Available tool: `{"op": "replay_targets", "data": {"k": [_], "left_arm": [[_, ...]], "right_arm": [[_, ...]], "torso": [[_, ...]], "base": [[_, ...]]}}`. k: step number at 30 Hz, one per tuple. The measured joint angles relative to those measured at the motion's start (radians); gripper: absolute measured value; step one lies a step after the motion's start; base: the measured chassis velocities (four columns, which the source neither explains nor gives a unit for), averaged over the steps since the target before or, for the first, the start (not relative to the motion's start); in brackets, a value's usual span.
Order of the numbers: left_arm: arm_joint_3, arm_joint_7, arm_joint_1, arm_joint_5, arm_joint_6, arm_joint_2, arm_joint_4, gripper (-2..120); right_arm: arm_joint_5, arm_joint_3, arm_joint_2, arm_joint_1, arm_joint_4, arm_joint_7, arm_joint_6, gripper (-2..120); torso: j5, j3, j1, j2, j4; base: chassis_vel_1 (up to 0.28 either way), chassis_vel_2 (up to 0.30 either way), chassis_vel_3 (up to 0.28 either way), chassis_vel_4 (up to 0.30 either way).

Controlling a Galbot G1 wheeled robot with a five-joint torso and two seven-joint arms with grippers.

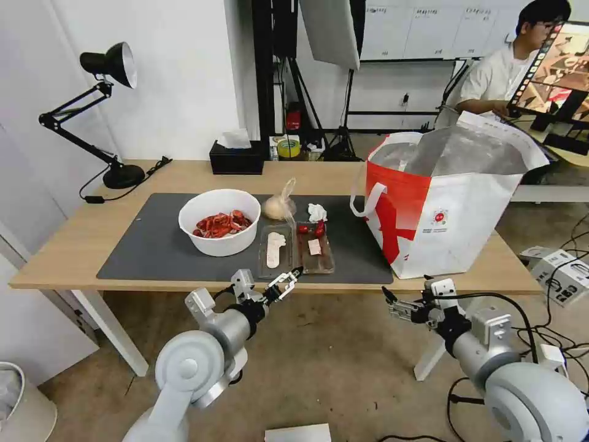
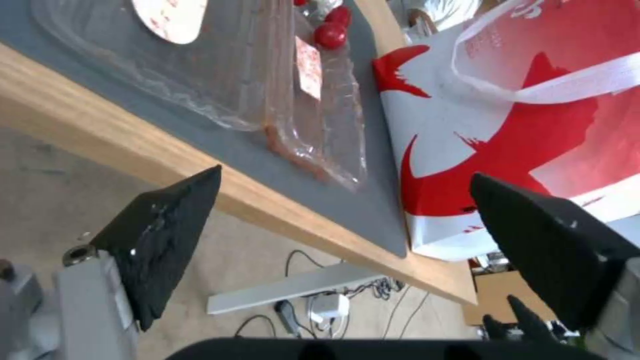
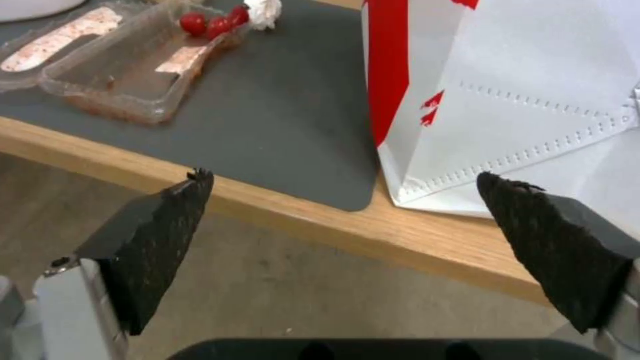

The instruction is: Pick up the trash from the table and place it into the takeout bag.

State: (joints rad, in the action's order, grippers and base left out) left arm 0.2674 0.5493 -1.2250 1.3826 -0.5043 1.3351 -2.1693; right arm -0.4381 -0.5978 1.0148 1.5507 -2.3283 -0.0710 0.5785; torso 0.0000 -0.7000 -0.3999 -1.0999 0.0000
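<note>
On the light-wood table (image 1: 80, 239), the dark grey mat (image 1: 147, 245) carries, left to right: white bowl of red crayfish shells (image 1: 219, 221), knotted clear bag with a beige lump (image 1: 279, 205) at the bowl's 2 o'clock, clear hinged tray (image 1: 296, 247) lying open at the mat's near edge, crumpled white tissue (image 1: 316, 212) at the tray's 1 o'clock. Takeout bag (image 1: 442, 209) stands upright, mouth open, at the tray's 3 o'clock, over the mat's right end. Left gripper (image 1: 289, 280), jaws wide, holding nothing, hangs just off the table edge at the tray's 6 o'clock; right gripper (image 1: 389, 301), also wide and empty, sits below the edge at the bag's 7 o'clock.
</note>
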Motion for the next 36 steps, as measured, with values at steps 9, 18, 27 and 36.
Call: {"op": "replay_targets", "data": {"k": [9, 18, 27, 36], "left_arm": [[-0.025, 0.025, 0.06, 0.009, 0.003, 0.034, 0.065, 100], [-0.053, 0.077, 0.119, 0.042, 0.02, 0.044, 0.116, 100], [-0.051, 0.093, 0.135, 0.056, 0.024, 0.036, 0.136, 100], [-0.054, 0.104, 0.154, 0.068, 0.025, 0.039, 0.156, 100]], "right_arm": [[0.004, 0.002, 0.003, -0.005, 0.006, 0.001, -0.001, 100], [0.006, 0.004, 0.005, -0.004, 0.016, 0.001, -0.002, 100], [0.007, 0.007, 0.009, -0.013, 0.025, 0.0, -0.003, 100], [0.008, 0.009, 0.016, -0.019, 0.033, -0.001, -0.004, 100]], "torso": [[0.0, 0.0, 0.0, 0.0, -0.0001], [0.0, 0.0, 0.0, 0.0, -0.0001], [0.0, 0.0, 0.0, 0.0, 0.0], [0.0, 0.0, 0.0, 0.0, 0.0]], "base": [[0.0, 0.0, 0.0, 0.0], [0.0, 0.0, 0.0, 0.0], [0.0, 0.0, 0.0, 0.0], [0.0, 0.0, 0.0, 0.0]]}}
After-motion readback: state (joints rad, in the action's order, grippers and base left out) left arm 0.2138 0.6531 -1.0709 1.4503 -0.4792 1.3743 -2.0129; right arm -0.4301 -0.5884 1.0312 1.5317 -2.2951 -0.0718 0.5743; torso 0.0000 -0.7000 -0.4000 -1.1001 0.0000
